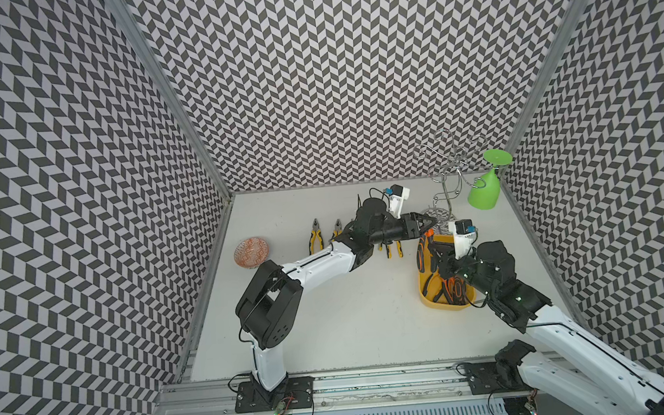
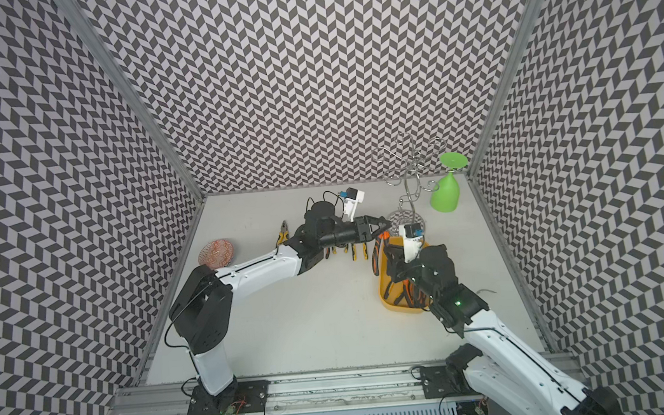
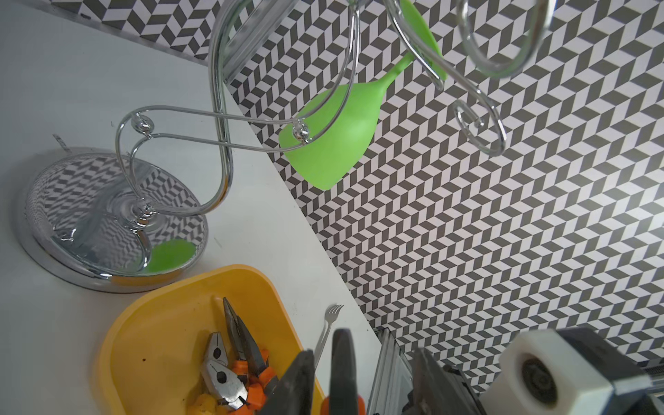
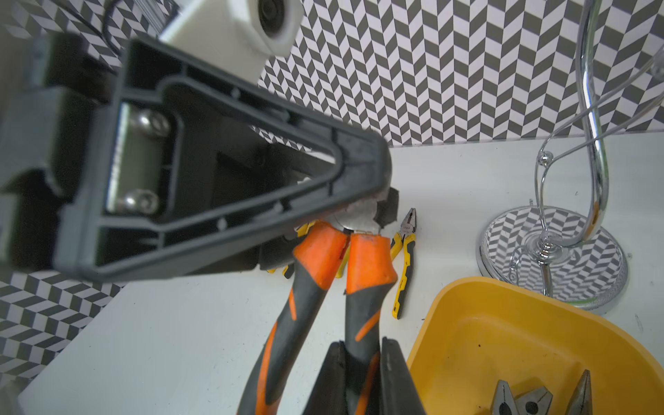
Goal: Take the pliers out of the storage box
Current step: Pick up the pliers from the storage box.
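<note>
A bowl (image 1: 252,253) is noted at the far left of the table (image 1: 332,330). To its right, yellow-handled pliers (image 1: 315,236) are laid side by side, long axes near-to-far and heads away from the robot. Some are partly hidden under the left arm (image 1: 319,266).

The left gripper (image 1: 431,224) is set with jaws part-way apart, either side of the metal head of the held pliers (image 4: 370,262). Whether they press on it cannot be told.

The held pliers, orange-and-black, are at the left rim of the box (image 1: 447,308), long axis near-to-far, head away from the robot. One handle is clamped in the right gripper (image 4: 363,381), which is closed tight on it.

In the box, further pliers (image 3: 219,377) are seen. A stand (image 1: 444,191) and a glass (image 1: 483,194) are seen behind.
</note>
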Tool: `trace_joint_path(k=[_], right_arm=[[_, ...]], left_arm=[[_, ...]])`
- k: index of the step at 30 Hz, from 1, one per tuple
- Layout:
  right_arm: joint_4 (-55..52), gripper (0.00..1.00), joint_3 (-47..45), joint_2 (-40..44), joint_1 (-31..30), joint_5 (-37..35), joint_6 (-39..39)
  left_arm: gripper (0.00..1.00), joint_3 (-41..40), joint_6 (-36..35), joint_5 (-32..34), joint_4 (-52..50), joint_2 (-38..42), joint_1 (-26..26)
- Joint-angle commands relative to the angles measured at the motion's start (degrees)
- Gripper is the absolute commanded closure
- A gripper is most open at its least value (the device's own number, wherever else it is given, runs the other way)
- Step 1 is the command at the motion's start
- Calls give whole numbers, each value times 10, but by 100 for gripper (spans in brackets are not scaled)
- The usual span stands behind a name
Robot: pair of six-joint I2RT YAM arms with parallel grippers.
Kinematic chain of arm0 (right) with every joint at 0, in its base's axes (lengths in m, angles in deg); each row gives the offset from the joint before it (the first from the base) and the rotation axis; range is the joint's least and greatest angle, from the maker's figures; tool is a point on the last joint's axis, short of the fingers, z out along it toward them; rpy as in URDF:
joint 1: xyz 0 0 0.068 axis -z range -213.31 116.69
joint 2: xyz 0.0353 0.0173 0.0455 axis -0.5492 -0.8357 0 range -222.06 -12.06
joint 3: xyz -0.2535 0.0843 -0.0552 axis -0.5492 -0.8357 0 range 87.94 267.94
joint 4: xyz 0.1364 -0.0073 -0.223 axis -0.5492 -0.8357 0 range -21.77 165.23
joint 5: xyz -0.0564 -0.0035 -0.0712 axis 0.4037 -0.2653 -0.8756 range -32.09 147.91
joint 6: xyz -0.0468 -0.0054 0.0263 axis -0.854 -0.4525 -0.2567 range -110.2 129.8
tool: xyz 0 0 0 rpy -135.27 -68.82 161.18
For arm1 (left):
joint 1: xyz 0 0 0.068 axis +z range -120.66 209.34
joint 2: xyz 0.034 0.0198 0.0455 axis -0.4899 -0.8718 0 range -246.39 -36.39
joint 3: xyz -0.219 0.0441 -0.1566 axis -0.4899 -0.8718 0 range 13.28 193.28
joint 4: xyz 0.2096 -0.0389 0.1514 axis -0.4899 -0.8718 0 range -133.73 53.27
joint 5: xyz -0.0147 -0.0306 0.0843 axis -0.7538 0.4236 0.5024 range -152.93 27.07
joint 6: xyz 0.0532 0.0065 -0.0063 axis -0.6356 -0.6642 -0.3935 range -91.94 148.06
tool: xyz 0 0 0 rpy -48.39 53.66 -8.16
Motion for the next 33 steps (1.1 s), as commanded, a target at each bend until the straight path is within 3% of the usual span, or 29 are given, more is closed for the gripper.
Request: trace_joint_path(k=[1, 12, 14, 15, 16, 20, 21, 26, 30, 33], right_arm=[[45, 100, 37, 7, 1, -20, 14], [10, 100, 91, -39, 1, -46, -16], [5, 98, 93, -39, 1, -54, -23], [1, 91, 94, -38, 2, -57, -26], [-5, 81, 94, -37, 2, -59, -30], [-22, 19, 78, -28, 1, -6, -92], [-33, 12, 75, -26, 1, 9, -115], [-90, 3, 76, -27, 1, 66, -162], [-48, 2, 53, -24, -2, 132, -158], [-11, 2, 28, -15, -21, 126, -164]], left_arm=[[42, 20, 15, 16, -30, 5, -7], [100, 36, 59, -15, -40, -2, 2], [100, 41, 59, -27, -42, -4, 10], [100, 37, 57, -30, -40, -2, 16], [100, 32, 54, -35, -38, -1, 20], [100, 3, 48, -58, -34, 10, 46], [100, -6, 46, -62, -32, 13, 52], [100, -51, 32, -85, -39, 33, 70], [100, -91, -15, -80, -66, 47, 72], [100, -150, -24, -67, -38, 67, 69]])
